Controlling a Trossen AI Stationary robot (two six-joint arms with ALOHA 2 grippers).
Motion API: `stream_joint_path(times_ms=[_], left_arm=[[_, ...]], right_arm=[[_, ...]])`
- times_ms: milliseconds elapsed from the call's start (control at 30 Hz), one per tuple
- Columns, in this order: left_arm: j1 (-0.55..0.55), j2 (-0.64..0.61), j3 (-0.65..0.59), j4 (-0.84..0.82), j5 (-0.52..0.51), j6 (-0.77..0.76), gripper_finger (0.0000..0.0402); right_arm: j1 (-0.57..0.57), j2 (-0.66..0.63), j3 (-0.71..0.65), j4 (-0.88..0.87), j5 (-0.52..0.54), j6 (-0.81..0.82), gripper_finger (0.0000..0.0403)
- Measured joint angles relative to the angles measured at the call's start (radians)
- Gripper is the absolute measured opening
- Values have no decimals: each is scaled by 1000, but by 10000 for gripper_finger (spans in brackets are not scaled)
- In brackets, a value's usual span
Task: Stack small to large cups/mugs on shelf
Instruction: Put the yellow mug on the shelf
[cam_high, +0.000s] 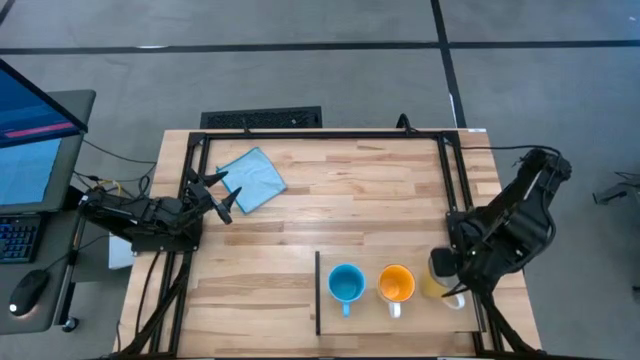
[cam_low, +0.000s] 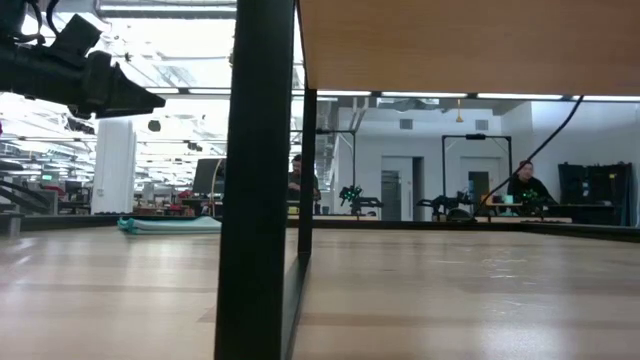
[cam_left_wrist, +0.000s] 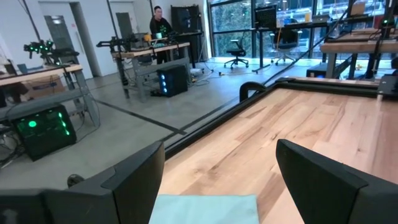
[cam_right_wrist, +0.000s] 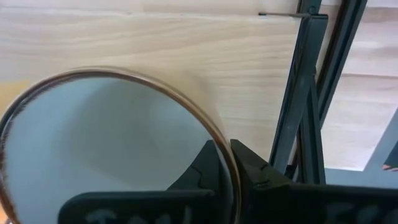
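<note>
Three mugs stand in a row on the shelf, a pale board with a dark raised edge at the table's near right. The light-blue mug is leftmost, the orange mug is in the middle, and the white mug with a greyish-white inside is rightmost, half hidden under my right arm. My right gripper points down over the white mug and is shut on it. My left gripper stands open and level at the table's left, just short of the blue cloth, touching nothing. My right gripper pinches the white mug's rim on the side toward the table's right edge. One finger is inside the mug and the other outside. The fingers come from above, pointing down. The mug stays upright; whether it is off the shelf I cannot tell.
Black frame rails run along the table's left, far and right sides, one close beside the white mug. The blue cloth lies flat at the far left. Bare wood lies between the cloth and the shelf. People sit at benches far behind the table.
</note>
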Motion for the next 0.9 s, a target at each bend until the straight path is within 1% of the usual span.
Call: stream_joint_path(times_ms=[233,533,900], left_arm=[[0,0,0,0,0,-21,302],[0,0,0,0,0,-22,302],[0,0,0,0,4,-52,302]], right_arm=[[26,30,1,10,-8,-2,26],[23,74,35,-3,-27,1,26],[-4,76,40,-3,-52,6,26]])
